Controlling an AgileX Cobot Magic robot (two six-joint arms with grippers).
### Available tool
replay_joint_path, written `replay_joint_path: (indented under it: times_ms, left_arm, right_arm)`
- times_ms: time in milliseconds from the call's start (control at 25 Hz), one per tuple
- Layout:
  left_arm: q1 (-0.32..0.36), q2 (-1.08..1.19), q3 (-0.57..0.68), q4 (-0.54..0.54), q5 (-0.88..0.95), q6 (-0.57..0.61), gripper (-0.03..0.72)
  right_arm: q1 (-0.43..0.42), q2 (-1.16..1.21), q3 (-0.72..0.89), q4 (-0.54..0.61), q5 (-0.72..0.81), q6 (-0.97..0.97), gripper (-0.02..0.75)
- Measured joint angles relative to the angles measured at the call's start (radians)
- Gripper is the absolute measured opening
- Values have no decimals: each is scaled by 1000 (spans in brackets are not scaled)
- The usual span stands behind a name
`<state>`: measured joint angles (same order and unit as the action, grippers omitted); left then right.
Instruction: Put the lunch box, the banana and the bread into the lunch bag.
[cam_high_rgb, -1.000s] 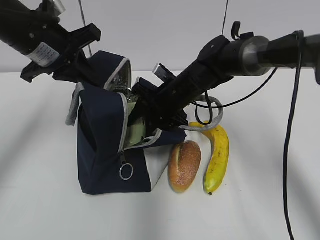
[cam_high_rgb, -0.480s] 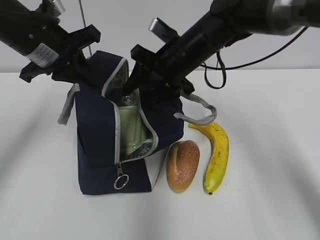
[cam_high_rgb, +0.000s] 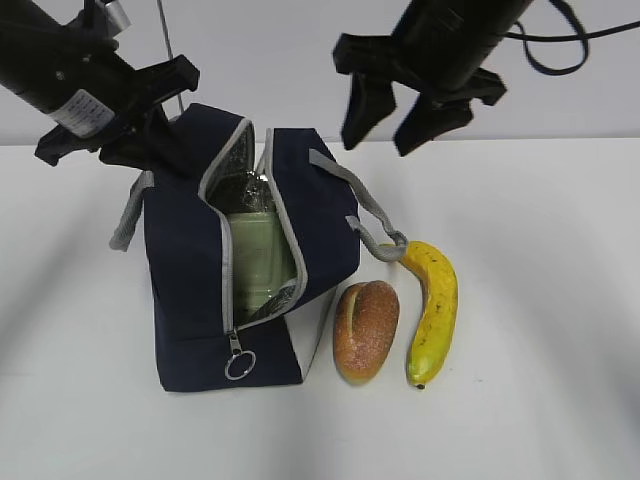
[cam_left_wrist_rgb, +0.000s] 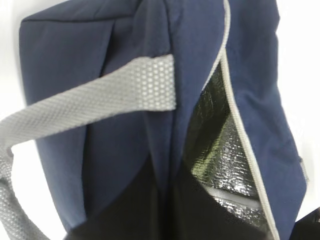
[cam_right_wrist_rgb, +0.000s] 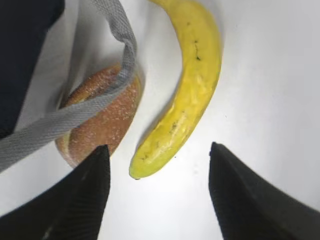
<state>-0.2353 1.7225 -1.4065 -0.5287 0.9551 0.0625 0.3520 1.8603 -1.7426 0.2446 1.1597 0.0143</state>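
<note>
The navy lunch bag (cam_high_rgb: 190, 290) stands open on the white table, and the lunch box (cam_high_rgb: 255, 262) with its sage-green lid stands inside it. The bread (cam_high_rgb: 366, 330) lies just right of the bag, with the banana (cam_high_rgb: 432, 310) beside it. My left gripper (cam_high_rgb: 165, 150) is shut on the bag's top edge; in the left wrist view (cam_left_wrist_rgb: 172, 200) the fabric is pinched next to the silver lining (cam_left_wrist_rgb: 225, 150). My right gripper (cam_high_rgb: 383, 142) hangs open and empty to the right of the bag's top. In the right wrist view it (cam_right_wrist_rgb: 159, 150) frames the banana (cam_right_wrist_rgb: 192, 80) and the bread (cam_right_wrist_rgb: 100, 120).
A grey webbing handle (cam_high_rgb: 350, 200) droops from the bag down to the banana's top end, and in the right wrist view it (cam_right_wrist_rgb: 75, 115) lies across the bread. The zipper's ring pull (cam_high_rgb: 239, 366) hangs at the bag's front. A second handle (cam_left_wrist_rgb: 100, 100) hangs at the left side.
My right gripper has come out of the bag and risen up and to the right, open, leaving the lunch box inside. The bag has settled upright. The left gripper has held still.
</note>
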Motion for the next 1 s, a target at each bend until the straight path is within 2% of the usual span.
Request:
replay_joint_path:
  times_ms: [80, 200, 400, 640, 880, 1000]
  left_arm:
    - [0, 0, 0, 3, 1, 0, -3]
    - [0, 0, 0, 4, 1, 0, -3]
    - [0, 0, 0, 5, 1, 0, -3]
    - [0, 0, 0, 7, 2, 0, -3]
    - [0, 0, 0, 9, 2, 0, -3]
    - [0, 0, 0, 10, 2, 0, -3]
  right_arm:
    - [0, -19, 54, -102, 4, 45, 459]
    - [0, -34, 141, -172, 6, 91, 459]
    - [0, -28, 244, -202, -29, 109, 459]
    - [0, 67, 262, -288, -95, 139, 461]
    - [0, 145, 262, -299, -132, 152, 584]
    - [0, 176, 256, -302, -150, 157, 577]
